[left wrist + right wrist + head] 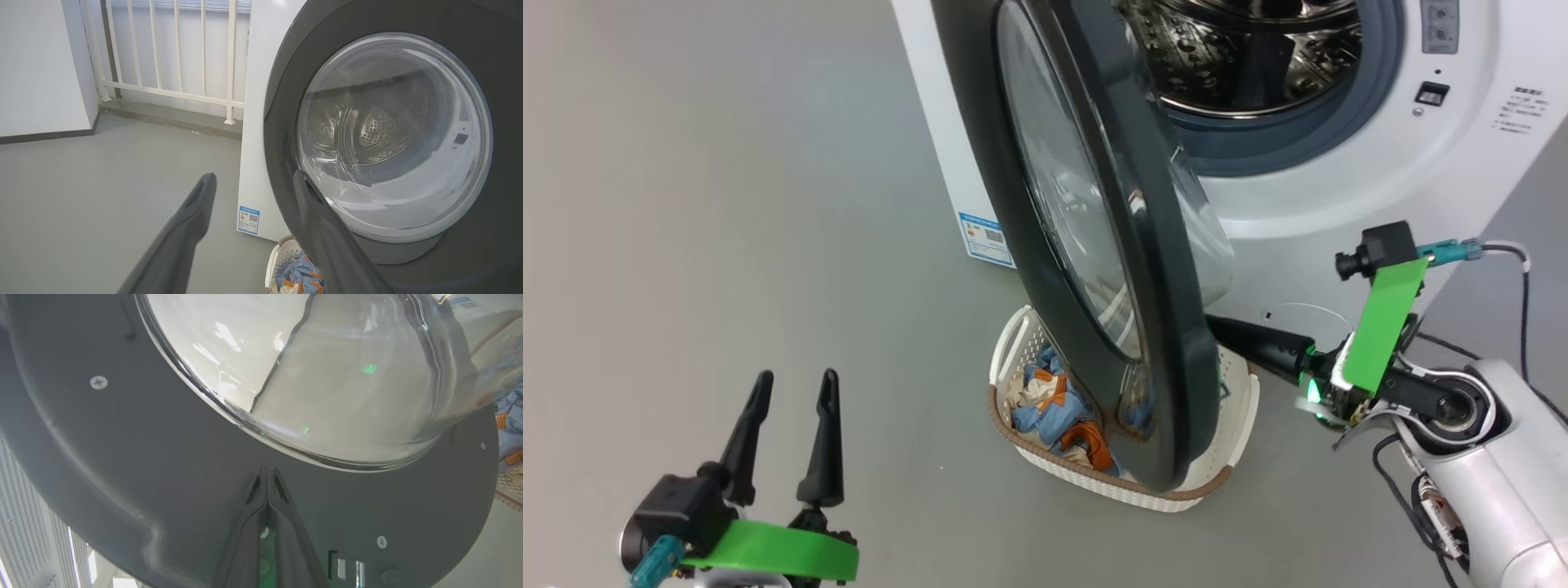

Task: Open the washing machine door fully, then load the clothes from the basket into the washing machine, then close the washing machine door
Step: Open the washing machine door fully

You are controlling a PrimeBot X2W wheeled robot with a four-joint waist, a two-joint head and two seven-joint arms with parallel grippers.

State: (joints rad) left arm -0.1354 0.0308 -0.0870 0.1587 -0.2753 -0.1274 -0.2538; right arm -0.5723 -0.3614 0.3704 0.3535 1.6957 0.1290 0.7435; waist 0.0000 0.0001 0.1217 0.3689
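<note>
While looking down from the head camera, noted the washing machine door (1094, 245) swung out from the washing machine (1339, 204), partway open and nearly edge-on, hinged at the left of the opening. Saw past it into the steel drum (1258, 57), ringed by the blue-grey gasket (1282, 143). Found the basket (1094, 482) on the grey floor (727, 163) just near of the machine, directly under the door's lower edge, partly hidden by the rim. Logged the clothes (1054, 400) heaped inside, toward the left end: light blue fabric with orange and cream patches. Marked a blue sticker (986, 238) low on the machine's front, at its left edge.

Recorded the right tool (1225, 329) reaching in from the right, behind the door, fingers pressed flat together and gripping nothing. From its wrist camera, placed the tips at the door's dark grey inner face, just below the bulging glass bowl; could not tell for certain whether touching. Recorded the left tool (796, 376) at near left, well apart from door and basket, fingers spread wide, empty, pointing far. Through its wrist camera, saw the door's outer face and a white railing (175, 49) along the far wall.
</note>
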